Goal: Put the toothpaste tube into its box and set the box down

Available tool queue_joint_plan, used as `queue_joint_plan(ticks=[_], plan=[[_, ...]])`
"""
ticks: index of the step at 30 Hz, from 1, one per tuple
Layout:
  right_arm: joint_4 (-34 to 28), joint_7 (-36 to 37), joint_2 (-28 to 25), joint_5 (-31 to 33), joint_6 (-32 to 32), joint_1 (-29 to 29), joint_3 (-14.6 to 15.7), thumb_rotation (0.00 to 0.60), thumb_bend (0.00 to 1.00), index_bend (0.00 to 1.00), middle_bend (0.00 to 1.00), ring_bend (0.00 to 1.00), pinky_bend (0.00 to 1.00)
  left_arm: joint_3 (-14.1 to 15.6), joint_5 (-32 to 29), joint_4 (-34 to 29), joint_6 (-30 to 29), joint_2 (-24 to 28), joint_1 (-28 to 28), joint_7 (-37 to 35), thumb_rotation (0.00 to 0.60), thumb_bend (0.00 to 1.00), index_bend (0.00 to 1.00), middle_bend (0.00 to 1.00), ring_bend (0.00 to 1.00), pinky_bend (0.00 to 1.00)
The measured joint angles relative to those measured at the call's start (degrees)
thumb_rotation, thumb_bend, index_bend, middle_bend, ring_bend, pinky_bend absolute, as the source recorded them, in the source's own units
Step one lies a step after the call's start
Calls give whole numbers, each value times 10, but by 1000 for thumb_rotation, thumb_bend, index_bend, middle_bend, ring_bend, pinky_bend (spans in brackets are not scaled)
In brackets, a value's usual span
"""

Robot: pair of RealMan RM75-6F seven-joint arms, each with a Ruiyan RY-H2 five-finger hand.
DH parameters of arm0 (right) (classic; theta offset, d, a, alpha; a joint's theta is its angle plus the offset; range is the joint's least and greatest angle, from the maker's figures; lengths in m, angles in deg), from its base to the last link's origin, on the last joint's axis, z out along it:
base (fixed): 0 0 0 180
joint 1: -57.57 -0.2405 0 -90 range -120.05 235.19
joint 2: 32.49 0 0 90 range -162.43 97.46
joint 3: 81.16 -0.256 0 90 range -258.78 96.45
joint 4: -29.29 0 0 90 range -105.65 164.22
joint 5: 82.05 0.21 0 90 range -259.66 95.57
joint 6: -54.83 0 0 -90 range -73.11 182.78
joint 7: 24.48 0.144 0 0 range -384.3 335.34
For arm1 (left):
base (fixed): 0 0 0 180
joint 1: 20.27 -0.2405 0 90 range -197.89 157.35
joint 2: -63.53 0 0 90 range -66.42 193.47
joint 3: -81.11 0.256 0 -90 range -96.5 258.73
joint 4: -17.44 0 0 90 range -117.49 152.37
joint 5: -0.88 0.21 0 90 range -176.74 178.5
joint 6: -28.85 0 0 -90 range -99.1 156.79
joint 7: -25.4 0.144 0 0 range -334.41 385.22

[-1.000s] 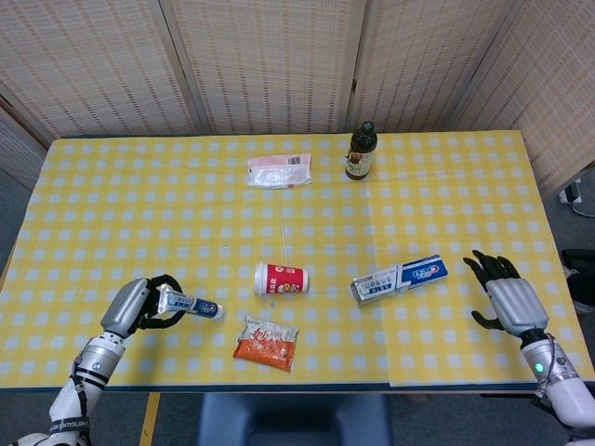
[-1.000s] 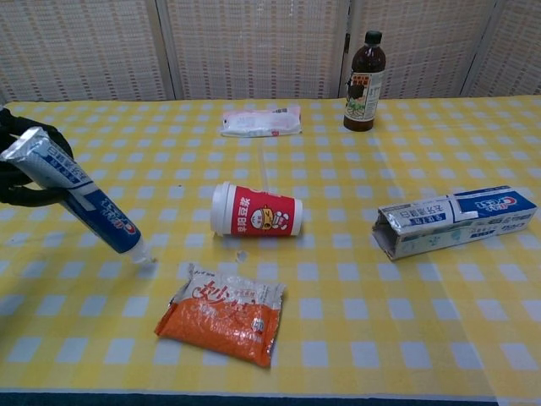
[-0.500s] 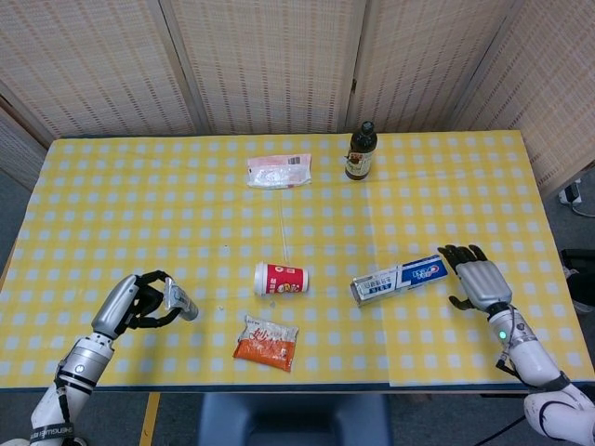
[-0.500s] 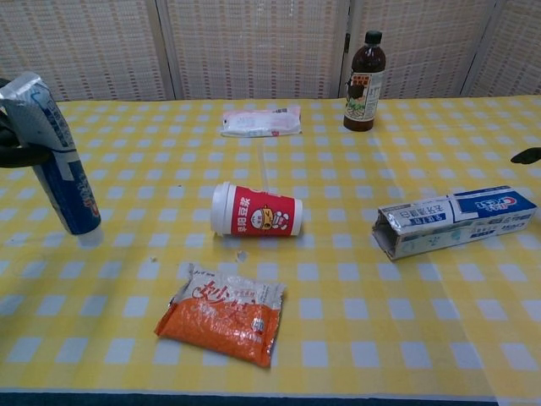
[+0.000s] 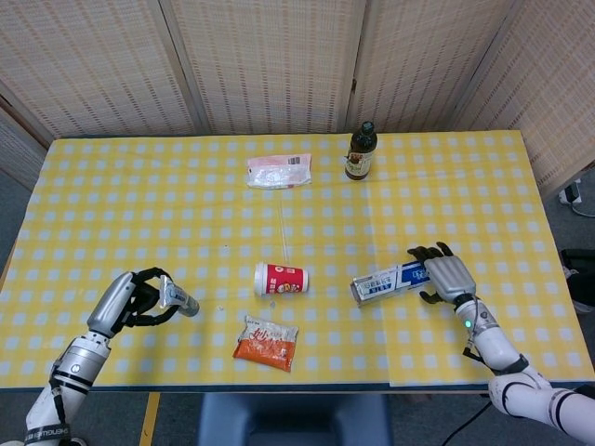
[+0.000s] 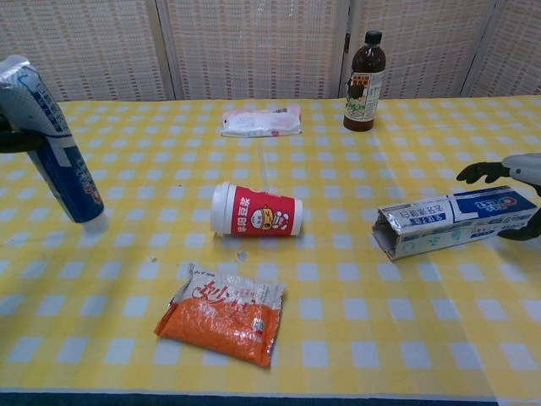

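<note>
The left hand grips the toothpaste tube above the worktop at its near left, nearly upright, crimped end up and cap end down, tilted slightly right. The box lies flat at the right, its long axis running left-right, open end facing left. The right hand rests over its right end, fingers spread around it.

My two hands, left hand and right hand, have silver-grey back plates and black fingers. Both forearms are white with black wrist bands (a small green light glows on the right one).
</note>
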Motion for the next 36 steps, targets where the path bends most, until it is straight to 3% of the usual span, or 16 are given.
queue_joint_plan(ticks=[8, 16, 28, 36], plan=[[20, -1, 35, -10, -35, -4, -2, 600, 324, 330, 304, 280, 202, 0, -1, -3, -8, 4, -3, -3, 600, 558, 749, 1000, 1000, 1000], [35, -13, 55, -12, -41, -6, 4, 600, 324, 399, 360, 361, 440, -13, -4, -8, -17, 17, -7, -36, 600, 557, 749, 1000, 1000, 1000], [28, 39, 52, -30, -61, -1, 3, 600, 325, 467, 416, 402, 479, -32, -9, -37, -3, 66, -8, -95, 600, 557, 748, 1000, 1000, 1000], [2, 130, 36, -48, -82, 12, -5, 600, 324, 483, 431, 420, 484, -57, -39, -54, 12, 92, 4, -127, 600, 557, 749, 1000, 1000, 1000]])
